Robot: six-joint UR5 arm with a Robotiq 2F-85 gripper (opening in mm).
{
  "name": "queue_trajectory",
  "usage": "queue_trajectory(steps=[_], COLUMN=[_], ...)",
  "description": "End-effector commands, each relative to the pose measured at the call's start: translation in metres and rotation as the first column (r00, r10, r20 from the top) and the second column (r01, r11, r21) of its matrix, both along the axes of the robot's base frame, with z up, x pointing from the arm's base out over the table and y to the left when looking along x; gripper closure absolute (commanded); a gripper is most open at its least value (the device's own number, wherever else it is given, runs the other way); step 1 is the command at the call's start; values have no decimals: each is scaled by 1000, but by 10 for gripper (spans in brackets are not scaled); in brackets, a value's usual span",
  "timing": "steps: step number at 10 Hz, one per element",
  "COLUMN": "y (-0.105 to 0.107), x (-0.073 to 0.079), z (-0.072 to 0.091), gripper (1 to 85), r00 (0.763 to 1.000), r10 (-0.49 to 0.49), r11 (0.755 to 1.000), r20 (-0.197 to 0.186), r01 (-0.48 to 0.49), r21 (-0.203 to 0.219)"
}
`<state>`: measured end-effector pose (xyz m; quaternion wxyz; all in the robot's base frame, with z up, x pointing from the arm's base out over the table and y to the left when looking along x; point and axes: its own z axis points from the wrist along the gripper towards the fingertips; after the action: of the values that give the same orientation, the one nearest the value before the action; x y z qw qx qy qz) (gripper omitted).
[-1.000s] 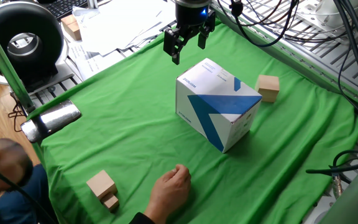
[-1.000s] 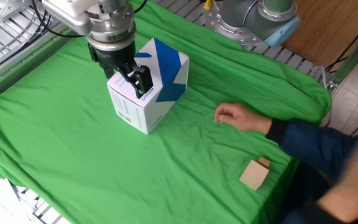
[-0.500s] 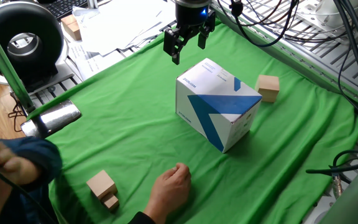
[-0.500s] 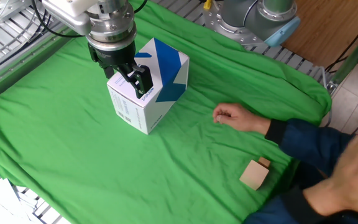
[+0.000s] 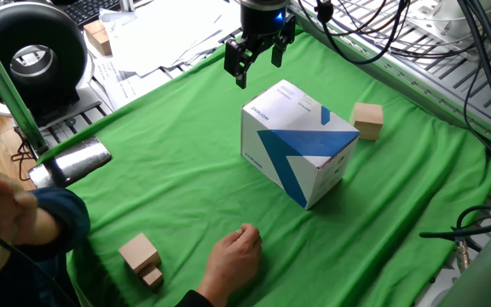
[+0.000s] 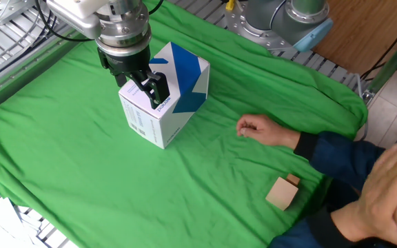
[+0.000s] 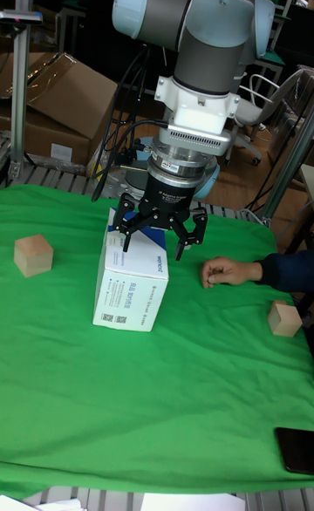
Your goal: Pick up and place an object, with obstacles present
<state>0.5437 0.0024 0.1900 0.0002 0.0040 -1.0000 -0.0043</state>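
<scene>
Change: we see none at the hand (image 5: 259, 70), released and empty near the box (image 5: 301, 141) | cube (image 5: 367, 119) untouched | pick unstarted

a wrinkled green cloth (image 5: 186, 196) spreads over the desk. near its front-left corner in one fixed view sits a tan block joined with 1 smaller block (image 5: 141, 258). past the cloth's left edge are a shiny silver object (image 5: 71, 164), a round black device (image 5: 32, 60), loose white papers (image 5: 160, 38) and 1 small wooden block (image 5: 98, 36) beside them. in the tall fixed view a brown cardboard box (image 7: 61, 105) stands behind, and a dark flat slab (image 7: 297, 450) lies at the cloth's front right.
</scene>
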Motion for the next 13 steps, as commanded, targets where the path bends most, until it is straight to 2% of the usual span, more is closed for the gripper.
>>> queue_trajectory(steps=[1,8,9,10,11,13], y=[5,4,4,4,5,4], x=[-115,-112,-107,-95,-89,-88], z=[27,27,25,20,17,18], gripper=[843,843,843,843,843,843], r00=[898,900,909,928,937,937], r10=[37,31,21,-1,-12,-14], r11=[999,1000,1000,1000,1000,1000], r20=[-439,-434,-416,-373,-350,-350], r01=[-28,-28,-20,0,10,11], r21=[27,12,8,-4,-8,-12])
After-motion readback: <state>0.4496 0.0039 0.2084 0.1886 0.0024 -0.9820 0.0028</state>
